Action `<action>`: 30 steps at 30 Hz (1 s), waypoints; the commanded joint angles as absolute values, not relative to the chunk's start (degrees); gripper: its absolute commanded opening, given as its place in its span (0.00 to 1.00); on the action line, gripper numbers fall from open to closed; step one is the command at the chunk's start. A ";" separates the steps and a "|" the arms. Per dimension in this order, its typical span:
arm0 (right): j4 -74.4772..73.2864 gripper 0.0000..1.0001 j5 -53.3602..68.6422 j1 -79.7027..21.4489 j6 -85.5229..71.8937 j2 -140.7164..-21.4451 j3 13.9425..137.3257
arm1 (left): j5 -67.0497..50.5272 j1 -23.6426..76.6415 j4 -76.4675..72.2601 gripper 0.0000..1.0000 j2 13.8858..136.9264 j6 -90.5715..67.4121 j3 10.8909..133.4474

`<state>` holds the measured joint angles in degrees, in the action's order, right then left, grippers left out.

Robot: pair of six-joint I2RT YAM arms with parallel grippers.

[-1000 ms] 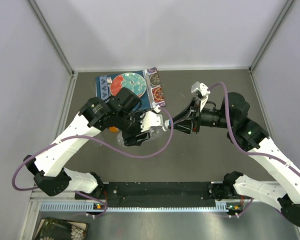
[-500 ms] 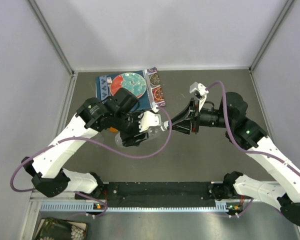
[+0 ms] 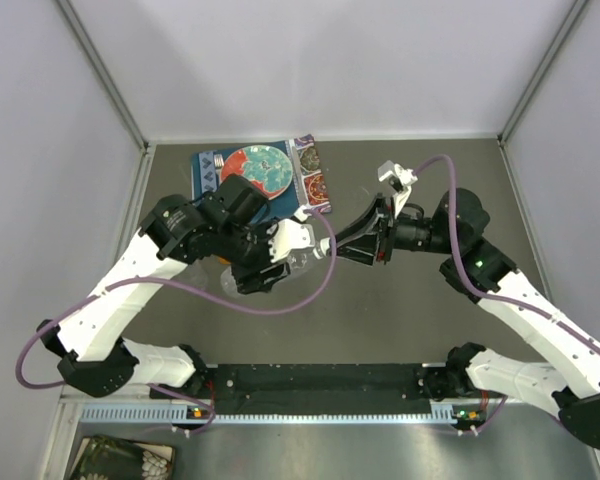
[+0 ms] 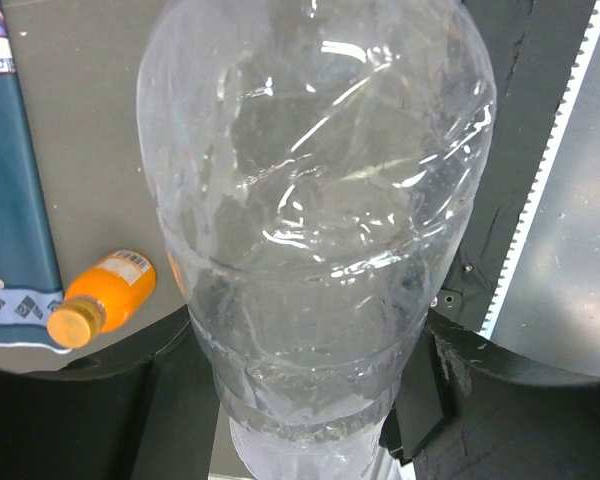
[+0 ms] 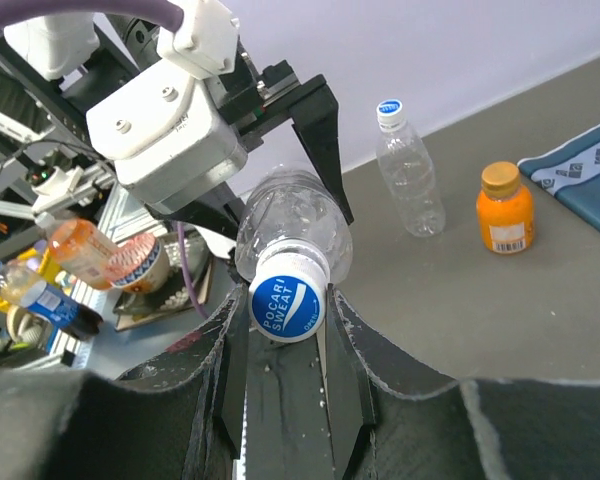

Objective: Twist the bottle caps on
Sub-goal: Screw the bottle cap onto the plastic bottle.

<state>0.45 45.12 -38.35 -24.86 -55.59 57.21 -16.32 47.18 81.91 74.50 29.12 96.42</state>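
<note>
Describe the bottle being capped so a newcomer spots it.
Above the middle of the grey table, the left claw holds a clear bottle. Its Pocari Sweat cap sits in the right claw; the other clear bottle and the orange bottle stand ungripped.

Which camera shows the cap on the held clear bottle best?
Right wrist: the white cap faces the lens, gripped by the right hand. Left wrist shows only the bottle's body; from the top it looks small.
</note>
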 commanded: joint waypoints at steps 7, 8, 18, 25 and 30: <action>9.66 0.20 50.00 -38.94 -33.31 -57.65 54.67 | -15.99 46.58 72.78 0.27 73.65 25.66 102.21; 10.02 0.20 50.53 -38.94 -33.57 -57.92 54.84 | -16.26 46.67 72.69 0.26 73.65 25.66 102.30; 1.49 0.20 54.40 -39.11 -29.00 -61.08 59.94 | -17.23 46.76 73.22 0.27 73.92 28.30 101.95; 8.61 0.20 57.30 -39.37 -35.68 -62.84 58.89 | -16.52 46.76 70.32 0.27 74.18 27.86 104.15; 5.29 0.19 54.68 -39.73 -35.25 -62.58 59.50 | -12.58 47.02 66.63 0.26 74.18 26.72 104.06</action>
